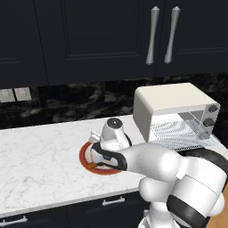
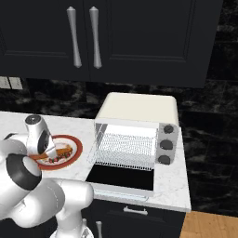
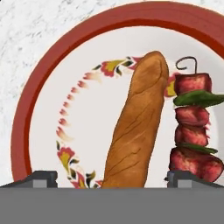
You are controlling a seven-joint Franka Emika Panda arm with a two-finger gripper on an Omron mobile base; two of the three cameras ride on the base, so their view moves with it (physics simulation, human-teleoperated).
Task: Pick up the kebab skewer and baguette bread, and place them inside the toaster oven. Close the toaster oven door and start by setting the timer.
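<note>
Left base view: The arm reaches from the lower right over the white marble counter (image 1: 40, 156), and the gripper (image 1: 99, 156) hangs directly above a red-rimmed plate (image 1: 84, 158) near the counter's front edge. The wrist hides most of the plate and what lies on it. The toaster oven (image 1: 171, 109) stands at the right end of the counter, against the dark backsplash. Its wire rack (image 1: 176, 133) is exposed.

Right base view: The toaster oven (image 2: 139, 128) sits near the right end of the counter (image 2: 179, 183). The toaster oven door (image 2: 122, 179) is folded down flat toward the counter's front edge, its dark glass facing up. Three grey knobs (image 2: 166, 144) run down the oven's right face. The plate (image 2: 74, 155) lies just left of the oven, apart from it. The baguette bread (image 2: 62, 151) and the kebab skewer (image 2: 59, 158) lie on the plate, partly covered by the wrist. The gripper (image 2: 45, 153) is low over the plate's left part.

Hand view: The baguette bread (image 3: 135, 127) lies across the plate (image 3: 39, 92), running from the bottom centre up to the upper right. The kebab skewer (image 3: 192, 127) lies just beside it on the right, roughly parallel, with its hooked wire end pointing up. The two fingertips (image 3: 41, 178) stand spread wide, one on each side of the loaf; the right one is in front of the skewer's lower end. The jaws are open and grip nothing.
</note>
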